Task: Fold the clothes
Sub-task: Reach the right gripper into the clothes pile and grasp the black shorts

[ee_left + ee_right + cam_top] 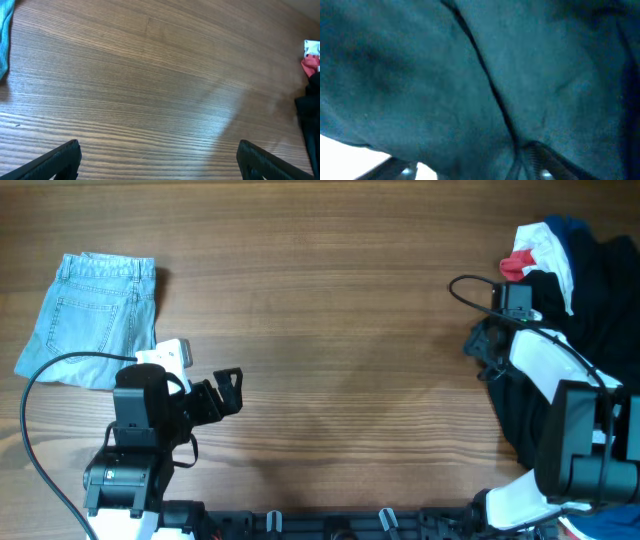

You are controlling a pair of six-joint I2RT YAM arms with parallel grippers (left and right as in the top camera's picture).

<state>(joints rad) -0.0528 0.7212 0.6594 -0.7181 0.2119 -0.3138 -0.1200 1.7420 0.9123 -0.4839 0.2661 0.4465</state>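
black clothes [512, 412] at right pincer [482, 346], left pincer [231, 391] spread wide

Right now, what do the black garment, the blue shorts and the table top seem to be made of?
Black garment: soft matte fabric, it slumps in loose folds. Blue shorts: likely faded denim, with stitched seams and a back pocket. Table: wood or wood-look laminate, with straight grain and a faint sheen.
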